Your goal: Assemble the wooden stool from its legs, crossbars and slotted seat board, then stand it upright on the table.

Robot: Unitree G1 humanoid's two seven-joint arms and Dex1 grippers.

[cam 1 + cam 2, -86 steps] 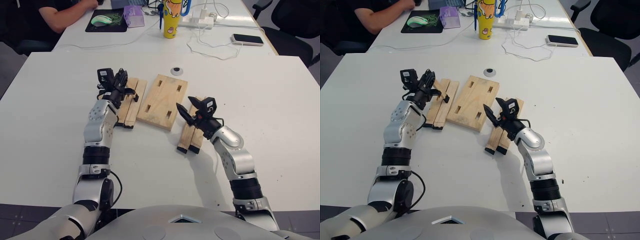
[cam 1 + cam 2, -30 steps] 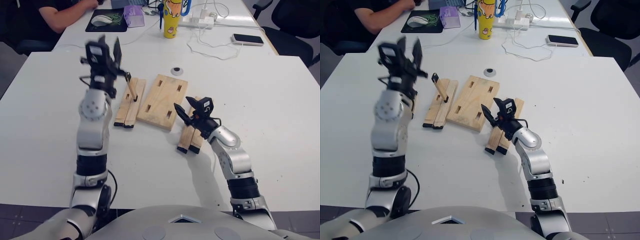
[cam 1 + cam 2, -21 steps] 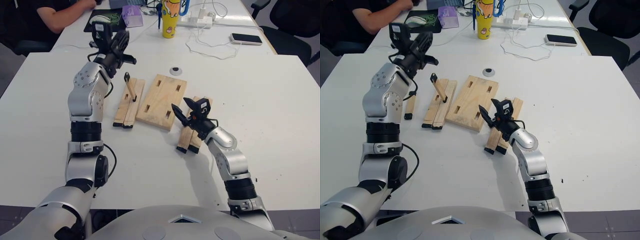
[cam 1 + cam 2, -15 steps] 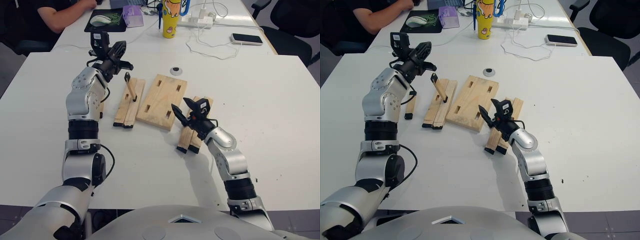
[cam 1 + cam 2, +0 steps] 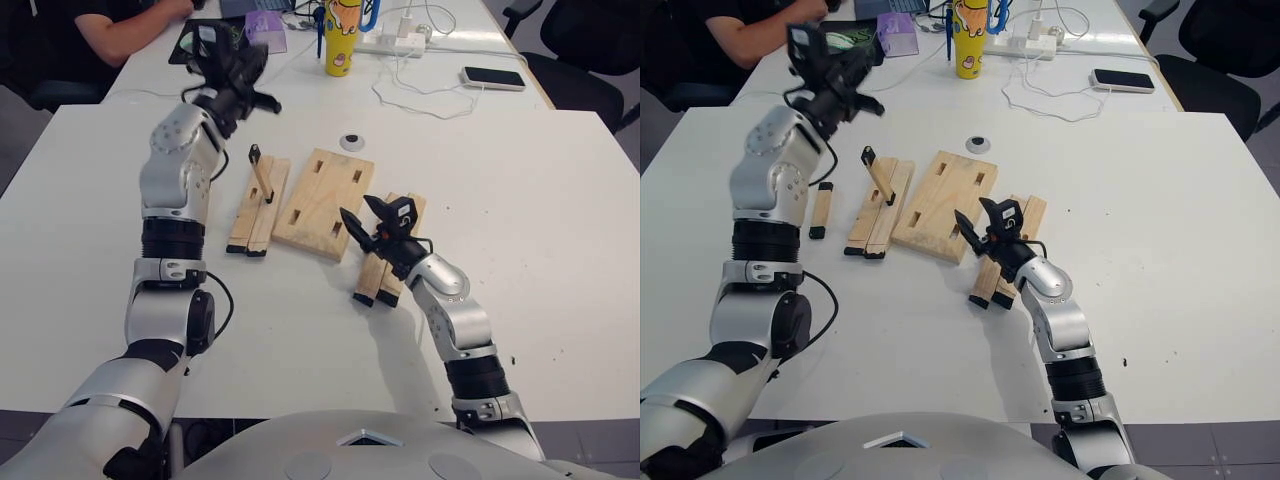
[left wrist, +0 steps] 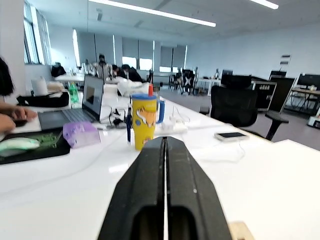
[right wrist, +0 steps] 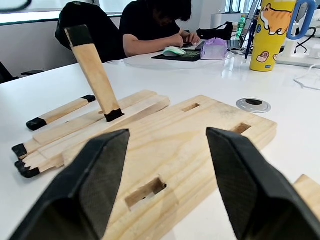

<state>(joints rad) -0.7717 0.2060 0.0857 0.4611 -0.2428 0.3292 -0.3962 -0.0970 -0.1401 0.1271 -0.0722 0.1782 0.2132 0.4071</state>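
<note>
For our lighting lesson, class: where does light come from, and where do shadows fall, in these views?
Left wrist view: ceiling strip lights glow above the shut left gripper. Left eye view: a soft shadow lies on the table under the right arm. Right wrist view: slots in the board hold shadow.

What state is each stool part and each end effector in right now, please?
seat board: flat on the table, slots empty.
left leg pair: lying flat.
propped stick: tilted up off that pair.
short bar: lying flat, alone.
right leg pair: lying flat.
left end effector: shut, empty, raised.
right end effector: open, empty.
</note>
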